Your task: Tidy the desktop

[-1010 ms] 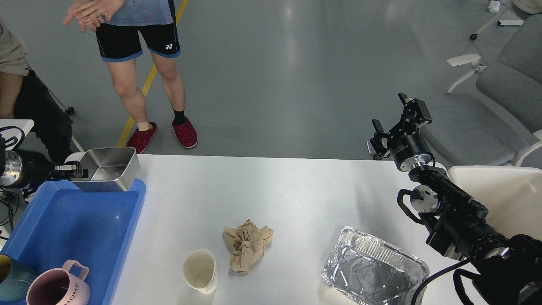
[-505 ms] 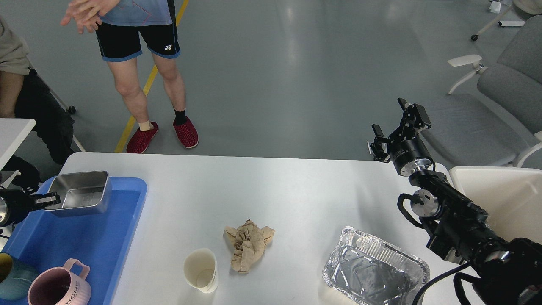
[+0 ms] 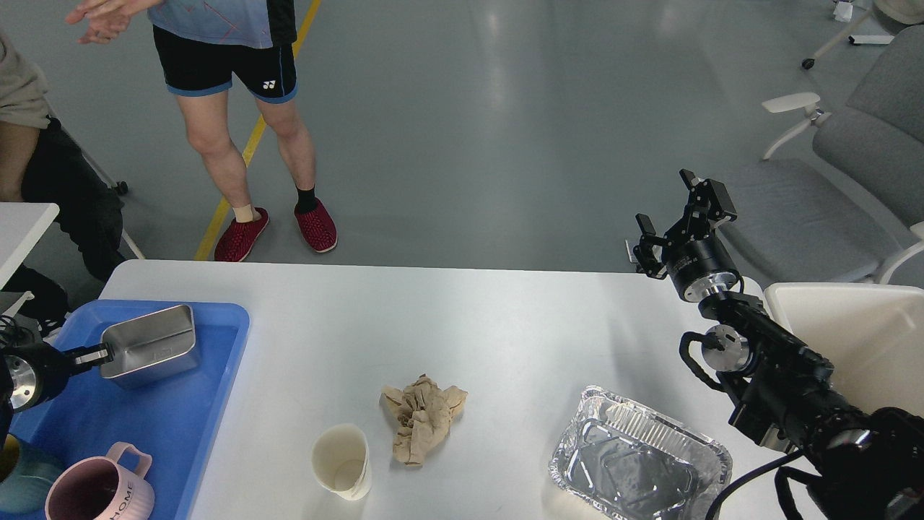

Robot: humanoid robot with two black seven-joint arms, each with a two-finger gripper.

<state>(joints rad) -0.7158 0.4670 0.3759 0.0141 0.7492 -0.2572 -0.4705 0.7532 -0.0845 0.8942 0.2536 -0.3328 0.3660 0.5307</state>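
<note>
The white desktop fills the lower view. On it lie a crumpled brown paper, a white paper cup and an aluminium foil tray. My left gripper comes in from the left edge and is shut on the rim of a steel box, held tilted over the blue tray. My right gripper is open and empty, raised past the desk's far right edge.
A pink mug and a teal cup stand in the blue tray's near end. A cream bin sits at the right. A person stands beyond the far edge. Grey chairs are at the back right.
My left gripper has drawn back left and down with the steel box, lowering it from above the tray's far corner into the tray. The right arm barely moved. The person shifted left.
</note>
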